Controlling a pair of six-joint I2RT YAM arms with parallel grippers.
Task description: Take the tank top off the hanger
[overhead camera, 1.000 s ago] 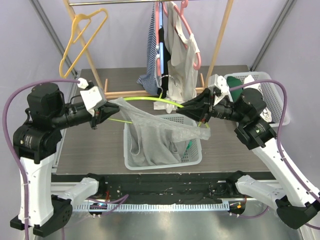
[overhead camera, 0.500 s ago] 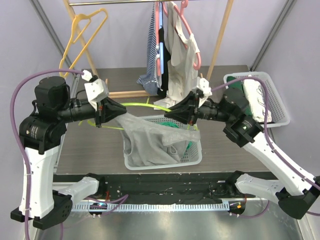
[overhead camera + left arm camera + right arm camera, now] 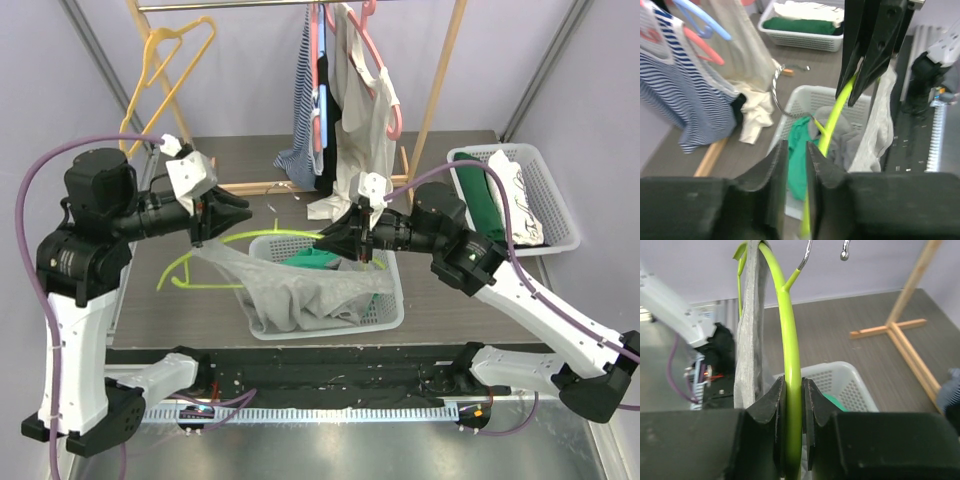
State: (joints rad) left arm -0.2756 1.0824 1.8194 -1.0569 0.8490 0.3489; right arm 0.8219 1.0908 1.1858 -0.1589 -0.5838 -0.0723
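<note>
A lime green hanger (image 3: 262, 233) lies level above the white basket (image 3: 395, 300). My right gripper (image 3: 330, 243) is shut on its arm near the hook, as the right wrist view (image 3: 792, 382) shows with the hanger (image 3: 790, 330) between the fingers. The grey tank top (image 3: 300, 295) still drapes over the hanger's left end and sags into the basket; it shows in the right wrist view (image 3: 751, 340). My left gripper (image 3: 240, 211) hovers just above the cloth, its jaws a narrow gap apart and empty (image 3: 796, 147). In its view the hanger (image 3: 832, 122) and tank top (image 3: 875, 130) lie beyond.
A green cloth (image 3: 310, 260) lies in the basket. Behind it stands a wooden rack (image 3: 260, 187) with a striped top (image 3: 300, 100), a cream top on a pink hanger (image 3: 365, 110) and an orange hanger (image 3: 160, 70). A second basket (image 3: 555, 200) with folded clothes sits at the right.
The left gripper has let go of the tank top, which dropped and now sags from the hanger's left end into the basket. The right gripper moved left and lower with the hanger.
</note>
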